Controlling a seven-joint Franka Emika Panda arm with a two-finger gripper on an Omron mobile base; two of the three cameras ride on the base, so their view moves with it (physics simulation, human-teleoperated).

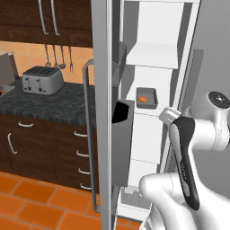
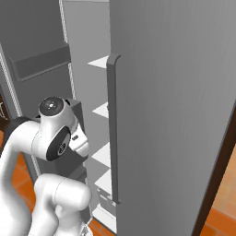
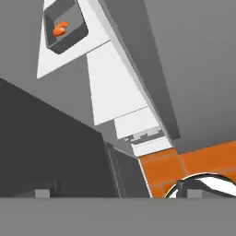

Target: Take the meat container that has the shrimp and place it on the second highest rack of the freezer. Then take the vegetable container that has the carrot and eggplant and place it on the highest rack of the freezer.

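Off to your left: the kitchen counter.
You've got a silver toaster (image 1: 42,79) sitting on the dark speckled counter (image 1: 54,105), utensils (image 1: 57,57) hanging on the wall behind it, brown drawers (image 1: 45,148) with curved handles below, and orange floor tiles (image 1: 31,202) underneath.

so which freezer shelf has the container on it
The second shelf from the top: the dark grey container with the orange shrimp sits on it. The top shelf above is bare.

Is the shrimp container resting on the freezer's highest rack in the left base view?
No, the shrimp container sits on a shelf below the highest rack of the freezer.
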